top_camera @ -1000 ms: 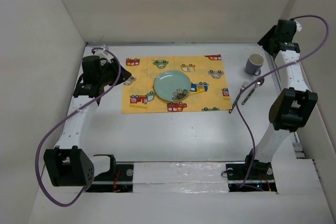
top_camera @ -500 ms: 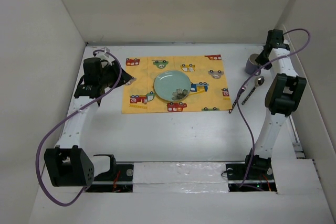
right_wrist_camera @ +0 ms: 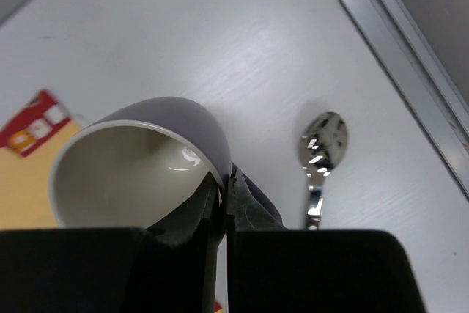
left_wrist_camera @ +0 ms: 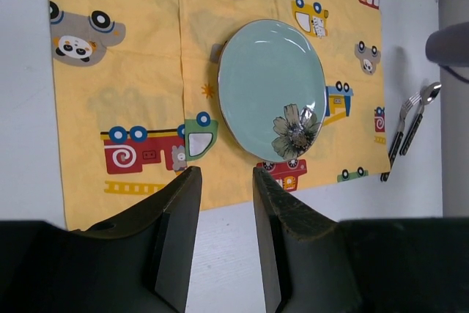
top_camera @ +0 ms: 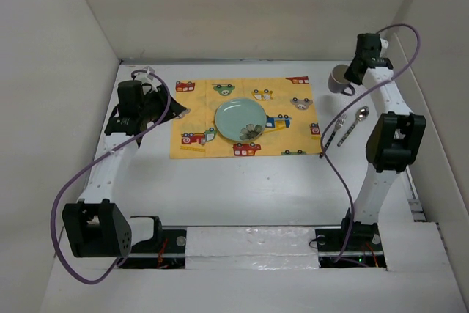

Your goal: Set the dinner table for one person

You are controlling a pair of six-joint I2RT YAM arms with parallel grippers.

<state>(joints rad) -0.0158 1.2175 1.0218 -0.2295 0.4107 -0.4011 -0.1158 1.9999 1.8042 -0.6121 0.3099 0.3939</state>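
Note:
A purple mug (top_camera: 338, 78) with a white inside hangs tilted above the back right of the white dinner table (top_camera: 242, 188). My right gripper (top_camera: 350, 76) is shut on its wall, one finger inside the rim and one outside (right_wrist_camera: 223, 190); the mug (right_wrist_camera: 139, 155) takes up the left middle of the right wrist view. A pale green plate (top_camera: 240, 119) with a flower print lies on the yellow car-print cloth (top_camera: 198, 119). A fork (top_camera: 334, 132) and a spoon (top_camera: 355, 123) lie side by side right of the cloth. My left gripper (left_wrist_camera: 226, 175) stands open and empty above the cloth's left edge.
White walls close in the table on the left, back and right. A metal rail (right_wrist_camera: 396, 56) runs along the right edge near the spoon (right_wrist_camera: 321, 144). Purple cables loop from both arms. From the left wrist I also see the plate (left_wrist_camera: 271, 89), fork (left_wrist_camera: 399, 133) and mug (left_wrist_camera: 448, 42).
The right arm swung in to the mug, shut on its rim, and lifted it up and to the left, tilting it. The left arm has barely moved.

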